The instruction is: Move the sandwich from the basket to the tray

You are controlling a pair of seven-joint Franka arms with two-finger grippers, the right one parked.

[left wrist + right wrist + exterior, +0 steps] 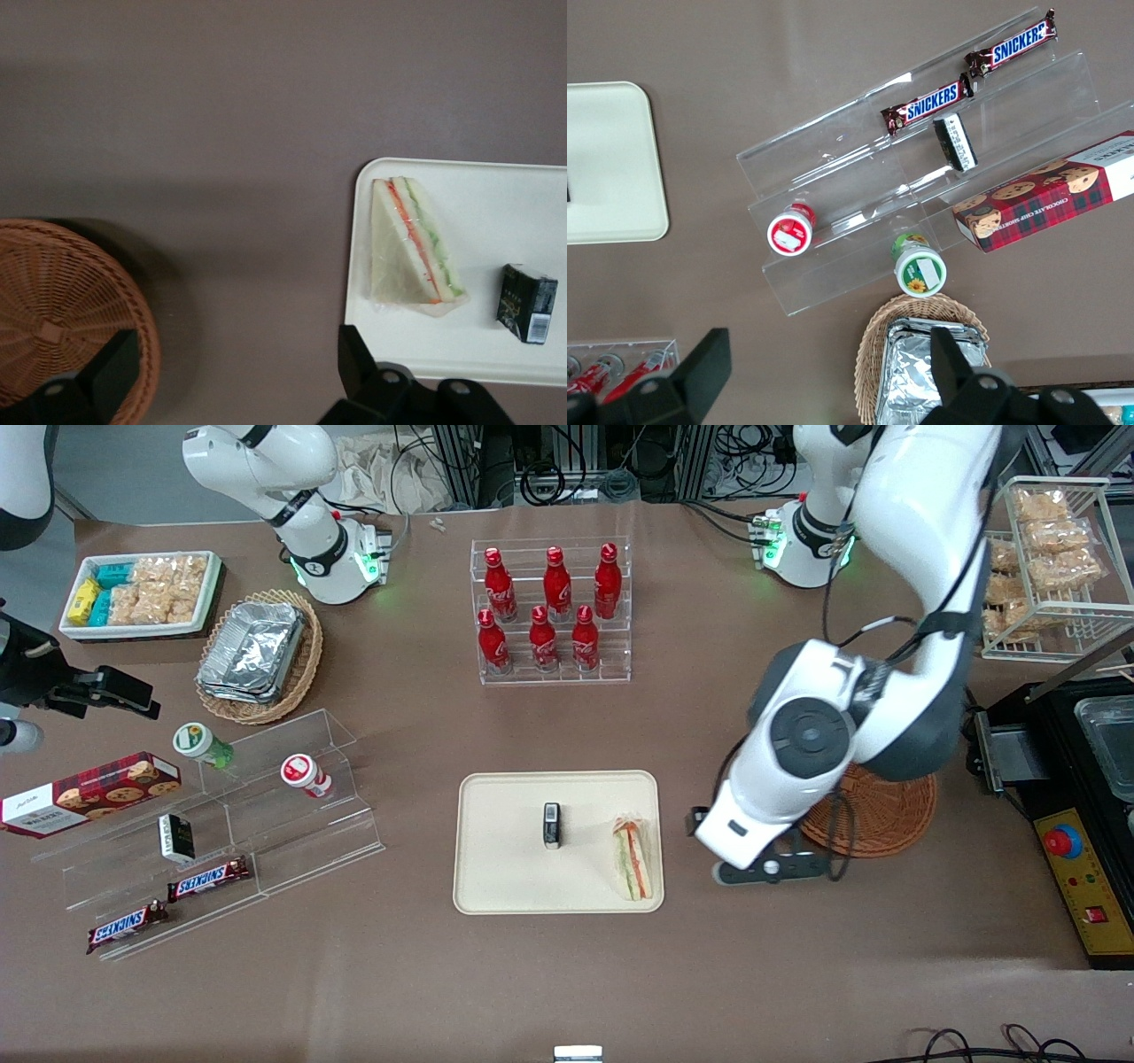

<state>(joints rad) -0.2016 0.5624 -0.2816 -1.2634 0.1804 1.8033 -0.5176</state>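
The wrapped triangular sandwich lies flat on the cream tray, close to the tray's edge toward the working arm. The reddish-brown wicker basket holds nothing that I can see and is partly covered by the arm in the front view. My gripper hangs above bare table between the tray and the basket. It is open, with nothing between its fingers.
A small black box stands on the tray beside the sandwich. Red bottles in a clear rack are farther from the front camera. A clear shelf with snacks sits toward the parked arm's end.
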